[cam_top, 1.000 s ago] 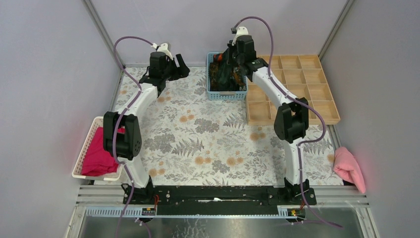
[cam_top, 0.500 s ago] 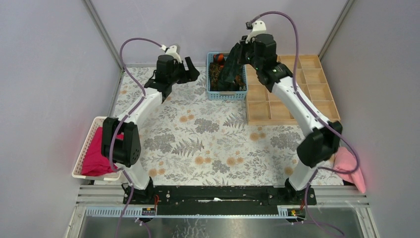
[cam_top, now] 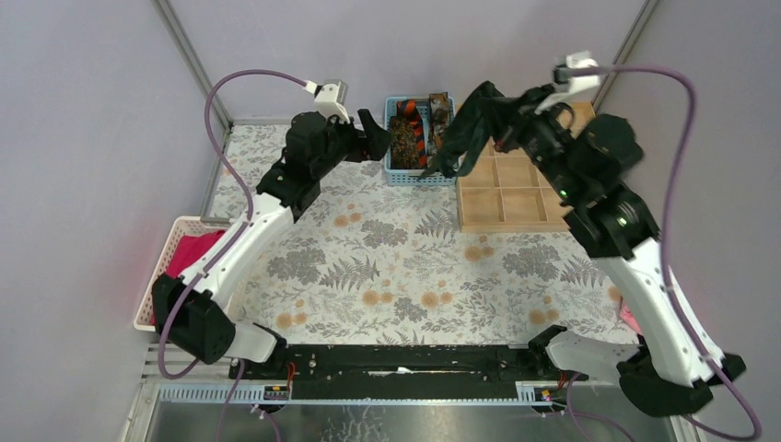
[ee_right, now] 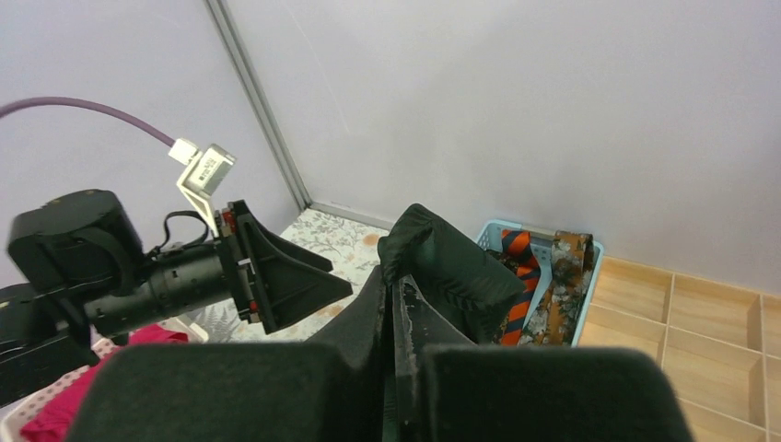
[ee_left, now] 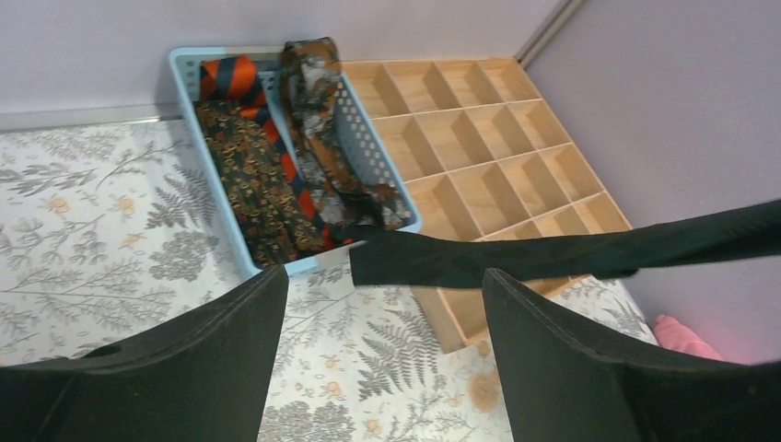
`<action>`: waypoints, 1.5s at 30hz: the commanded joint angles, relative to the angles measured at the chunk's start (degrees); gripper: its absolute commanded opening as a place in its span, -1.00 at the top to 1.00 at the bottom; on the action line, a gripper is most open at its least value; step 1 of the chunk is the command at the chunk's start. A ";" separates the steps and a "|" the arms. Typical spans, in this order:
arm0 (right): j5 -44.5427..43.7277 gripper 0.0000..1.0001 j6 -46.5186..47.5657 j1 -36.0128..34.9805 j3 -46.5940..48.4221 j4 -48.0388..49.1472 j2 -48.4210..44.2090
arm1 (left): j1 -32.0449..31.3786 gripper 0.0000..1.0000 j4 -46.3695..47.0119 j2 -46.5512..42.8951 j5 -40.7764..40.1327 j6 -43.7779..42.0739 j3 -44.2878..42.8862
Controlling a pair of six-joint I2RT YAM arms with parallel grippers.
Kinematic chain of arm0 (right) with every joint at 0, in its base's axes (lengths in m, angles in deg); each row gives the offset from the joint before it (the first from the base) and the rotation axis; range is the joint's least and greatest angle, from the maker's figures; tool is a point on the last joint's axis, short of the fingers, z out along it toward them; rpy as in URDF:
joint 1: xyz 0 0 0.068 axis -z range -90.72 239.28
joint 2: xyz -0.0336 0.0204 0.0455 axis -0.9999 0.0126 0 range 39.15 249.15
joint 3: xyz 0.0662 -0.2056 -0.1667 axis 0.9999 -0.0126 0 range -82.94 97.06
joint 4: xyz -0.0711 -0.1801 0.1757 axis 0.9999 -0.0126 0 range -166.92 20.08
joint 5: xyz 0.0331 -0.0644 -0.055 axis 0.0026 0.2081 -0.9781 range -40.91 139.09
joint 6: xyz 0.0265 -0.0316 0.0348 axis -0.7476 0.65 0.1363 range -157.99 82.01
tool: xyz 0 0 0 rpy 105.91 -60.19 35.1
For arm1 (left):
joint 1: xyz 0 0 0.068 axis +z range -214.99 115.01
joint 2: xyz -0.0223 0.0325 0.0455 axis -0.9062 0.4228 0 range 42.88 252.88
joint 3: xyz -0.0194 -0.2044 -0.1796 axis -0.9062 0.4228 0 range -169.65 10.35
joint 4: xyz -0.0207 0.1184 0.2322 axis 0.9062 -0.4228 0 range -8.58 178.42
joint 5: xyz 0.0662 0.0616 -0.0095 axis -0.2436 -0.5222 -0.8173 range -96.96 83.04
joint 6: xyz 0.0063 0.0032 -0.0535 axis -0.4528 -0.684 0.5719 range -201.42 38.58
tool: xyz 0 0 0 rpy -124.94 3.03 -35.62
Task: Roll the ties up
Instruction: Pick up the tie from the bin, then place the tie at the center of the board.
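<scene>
My right gripper [cam_top: 491, 99] is shut on the plain black-green tie [cam_top: 458, 138] and holds it high; the tie hangs down toward the blue basket [cam_top: 419, 177]. In the right wrist view the tie [ee_right: 460, 267] folds over my shut fingertips [ee_right: 394, 276]. In the left wrist view the tie [ee_left: 553, 256] stretches across in the air above the basket [ee_left: 387, 184]. An orange-and-black striped tie [ee_left: 241, 81] and mottled brown ties [ee_left: 318, 138] lie in the basket. My left gripper [cam_top: 373, 140] is open and empty, left of the basket, above the mat; it also shows in the left wrist view [ee_left: 382, 313].
A wooden tray of compartments [cam_top: 525, 198] stands right of the basket. A white basket [cam_top: 158, 276] with a magenta cloth [cam_top: 189, 253] stands at the left edge. A pale pink cloth [ee_left: 686, 336] lies at the right. The floral mat [cam_top: 387, 267] covers the table.
My right arm has lifted up and to the right, pulling the black-green tie out of the basket. My left gripper has moved right, closer to the basket.
</scene>
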 commanded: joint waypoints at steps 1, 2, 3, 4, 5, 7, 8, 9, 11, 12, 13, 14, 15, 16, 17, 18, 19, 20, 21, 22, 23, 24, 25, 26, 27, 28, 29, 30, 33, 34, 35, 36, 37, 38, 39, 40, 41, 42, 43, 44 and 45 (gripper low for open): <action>-0.71 1.00 -0.93 -0.51 1.04 -3.12 -8.01 | -3.92 -0.70 -0.76 -4.43 -3.57 -0.72 0.51; -0.59 1.00 -1.12 -0.51 1.41 -3.78 -9.48 | -4.75 -0.71 -0.87 -5.17 -3.79 -0.63 0.66; -0.64 1.00 -1.22 -0.56 1.69 -4.28 -10.97 | -5.32 -0.71 -0.87 -5.79 -4.07 -0.50 0.72; -1.09 1.00 -1.43 -0.52 2.26 -5.02 -12.32 | -6.23 -0.71 -0.84 -6.32 -4.35 -0.26 0.73; -1.57 1.00 -1.46 -0.58 2.73 -6.16 -13.53 | -7.60 -0.71 -0.79 -6.65 -4.58 -0.18 0.77; -2.57 1.00 -1.15 -0.53 4.31 -8.63 -15.37 | -9.93 -0.71 -1.02 -6.71 -5.72 -0.31 0.30; -3.04 1.00 -0.85 -0.56 5.73 -10.69 -15.75 | -11.17 -0.71 -1.38 -6.50 -6.39 -0.34 -0.18; -3.46 1.00 -0.65 -0.57 7.00 -12.72 -16.05 | -12.37 -0.71 -1.89 -6.20 -6.53 -0.49 -0.64; -4.25 1.00 -0.74 -0.51 7.31 -14.94 -17.21 | -15.05 -0.71 -2.49 -5.72 -9.00 -0.96 -1.33; -4.78 1.00 -0.95 -0.58 7.02 -16.01 -17.90 | -16.24 -0.71 -2.66 -5.47 -10.13 -1.31 -1.48; -5.16 1.00 -1.16 -0.54 6.34 -16.92 -18.58 | -17.41 -0.71 -2.72 -5.35 -10.78 -1.51 -1.50; -5.88 1.00 -1.45 -0.51 5.49 -18.01 -19.42 | -18.35 -0.71 -2.79 -5.20 -11.23 -1.65 -1.50; -6.69 1.00 -1.81 -0.51 5.09 -19.23 -19.82 | -19.32 -0.71 -2.88 -5.14 -11.62 -1.66 -1.42; -7.27 1.00 -2.15 -0.52 4.27 -20.09 -20.62 | -20.05 -0.71 -2.90 -5.01 -11.75 -1.66 -1.26; -8.07 1.00 -2.57 -0.51 3.53 -20.77 -22.00 | -20.85 -0.71 -2.88 -4.80 -11.88 -1.73 -1.14; -9.17 1.00 -3.11 -0.51 2.02 -20.92 -23.32 | -21.65 -0.71 -2.90 -4.58 -12.02 -1.84 -1.11; -9.99 1.00 -3.54 -0.51 1.31 -21.26 -24.67 | -22.43 -0.71 -2.90 -4.37 -12.22 -1.88 -1.08; -10.98 1.00 -3.76 -0.51 1.28 -22.28 -25.54 | -23.18 -0.71 -3.04 -4.04 -12.33 -1.92 -1.17; -12.01 1.00 -4.01 -0.51 2.17 -24.34 -25.77 | -23.90 -0.71 -3.12 -3.80 -12.60 -1.99 -1.21; -13.47 1.00 -4.23 -0.53 3.35 -27.69 -25.44 | -24.72 -0.71 -3.39 -3.61 -12.87 -2.09 -1.30; -13.74 1.00 -4.38 -0.51 3.69 -29.31 -25.39 | -25.34 -0.71 -3.49 -3.47 -13.31 -2.25 -1.28; -13.51 1.00 -4.58 -0.58 3.35 -30.37 -25.29 | -25.78 -0.71 -3.52 -3.37 -13.65 -2.35 -1.10; -13.05 1.00 -4.95 -0.55 2.72 -30.90 -25.11 | -25.96 -0.71 -3.52 -3.43 -13.95 -2.32 -0.70; -12.35 1.00 -5.42 -0.52 1.81 -32.20 -24.58 | -26.24 -0.71 -3.52 -3.49 -14.08 -2.29 -0.24; -11.46 1.00 -5.57 -0.51 0.97 -33.26 -23.59 | -26.33 -0.71 -3.53 -3.69 -14.37 -2.20 0.29; -10.31 1.00 -5.88 -0.53 -0.10 -33.89 -22.51 | -26.42 -0.71 -3.52 -3.97 -14.75 -2.13 1.01; -8.87 1.00 -6.08 -0.51 -1.62 -33.86 -21.26 | -26.39 -0.71 -3.47 -4.29 -15.22 -2.03 1.79; -7.01 1.00 -6.31 -0.51 -3.51 -32.96 -20.25 | -26.40 -0.71 -3.44 -4.68 -15.70 -1.97 2.65; -2.56 1.00 -6.76 -0.52 -10.30 -27.95 -17.48 | -26.45 -0.71 -3.37 -6.10 -17.86 -2.15 5.22; -2.21 1.00 -6.62 -0.51 -11.71 -26.59 -16.20 | -26.46 -0.71 -3.43 -6.66 -18.89 -2.23 6.05; -1.57 1.00 -6.26 -0.52 -12.60 -25.53 -14.81 | -26.46 -0.71 -3.43 -7.60 -20.23 -2.27 6.85; -0.81 1.00 -5.92 -0.57 -13.10 -24.73 -12.68 | -26.46 -0.71 -3.39 -8.38 -22.12 -2.24 7.63; -0.12 1.00 -5.60 -0.52 -13.21 -23.88 -10.73 | -26.41 -0.71 -3.43 -9.26 -23.98 -2.20 8.17; 1.58 1.00 -5.44 -0.52 -13.39 -22.36 -8.90 | -26.39 -0.72 -3.43 -10.16 -25.91 -2.26 8.79; 2.26 1.00 -5.35 -0.51 -13.49 -21.52 -6.94 | -26.44 -0.73 -3.50 -11.05 -27.86 -2.35 9.06; 3.77 1.00 -5.31 -0.52 -13.55 -20.53 -4.91 | -26.46 -0.73 -3.63 -11.96 -29.94 -2.37 9.20; 5.48 1.00 -5.37 -0.55 -13.52 -18.97 -2.94 | -26.44 -0.74 -3.87 -13.01 -32.44 -2.18 9.32; 6.83 1.00 -5.33 -0.52 -13.44 -17.85 -0.83 | -26.45 -0.75 -4.32 -13.97 -35.00 -1.93 9.19; 8.42 1.00 -5.31 -0.51 -13.50 -16.51 1.12 | -26.46 -0.76 -4.82 -14.97 -37.64 -1.60 9.20; 9.98 1.00 -5.23 -0.53 -13.19 -15.60 3.13 | -26.43 -0.78 -5.36 -16.00 -40.48 -1.38 9.12; 11.32 1.00 -5.16 -0.59 -12.71 -14.96 5.26 | -26.42 -0.79 -6.02 -17.05 -43.09 -1.06 9.03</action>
